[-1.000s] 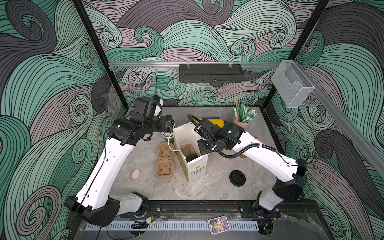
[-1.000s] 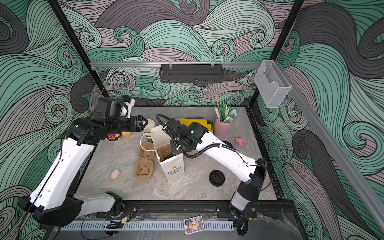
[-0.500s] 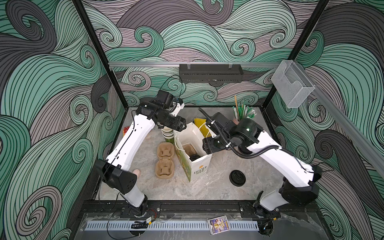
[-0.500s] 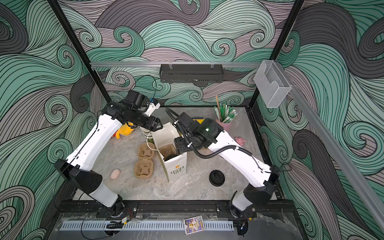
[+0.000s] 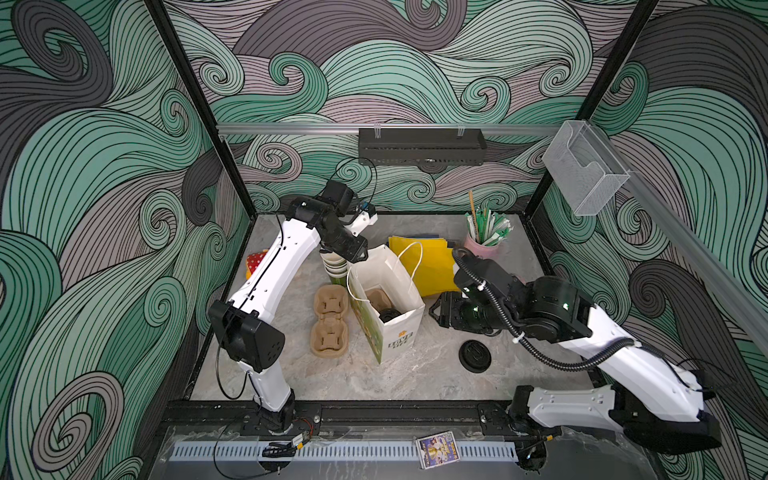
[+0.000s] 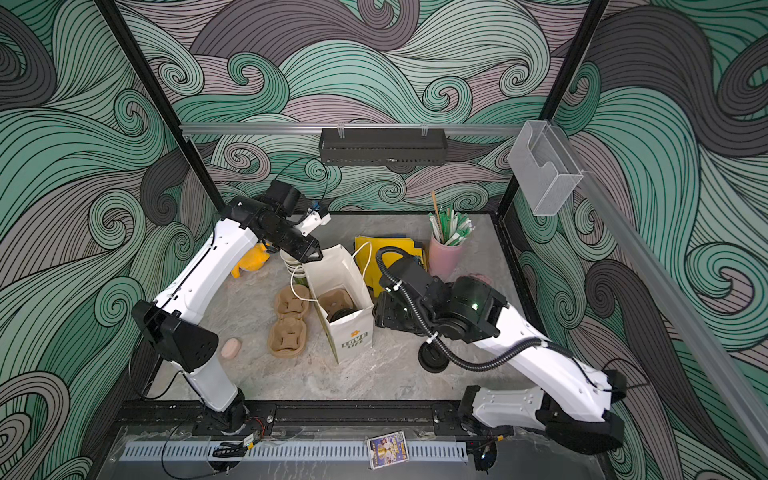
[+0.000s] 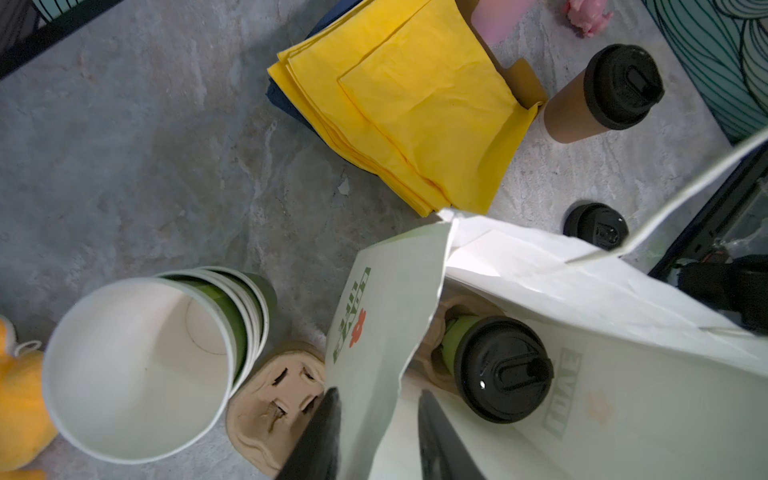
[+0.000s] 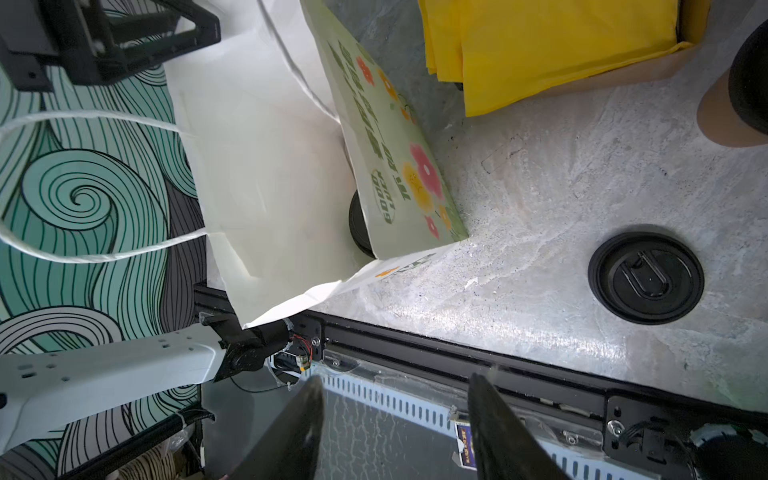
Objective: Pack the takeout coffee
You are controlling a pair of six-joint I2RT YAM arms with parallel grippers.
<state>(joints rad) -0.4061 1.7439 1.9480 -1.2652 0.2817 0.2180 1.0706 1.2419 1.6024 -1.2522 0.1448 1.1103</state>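
One takeout coffee, a green cup with a black sip lid (image 7: 498, 370), stands in a cardboard carrier inside the white paper bag (image 5: 399, 336); in both top views only its lid (image 6: 343, 313) shows. A tan-brown lidded cup (image 7: 598, 95) stands on the table beyond the yellow napkins, hidden by the right arm in both top views. My left gripper (image 7: 378, 399) is at the bag's back-left corner (image 5: 359, 257), its jaws narrowly open astride the bag's rim. My right gripper (image 5: 440, 309) hangs open and empty just right of the bag.
A stack of lidless cups (image 5: 334, 266) stands against the bag's back left. An empty two-cup carrier (image 5: 330, 326) lies to its left. A loose black lid (image 5: 475, 355) lies front right. Yellow napkins (image 5: 432, 262) and a pink cup of straws (image 5: 484, 245) sit behind.
My left arm has swung in to the bag's back-left corner and its jaws have narrowed over the rim. My right gripper has come out of the bag, opened and drawn back to its right.
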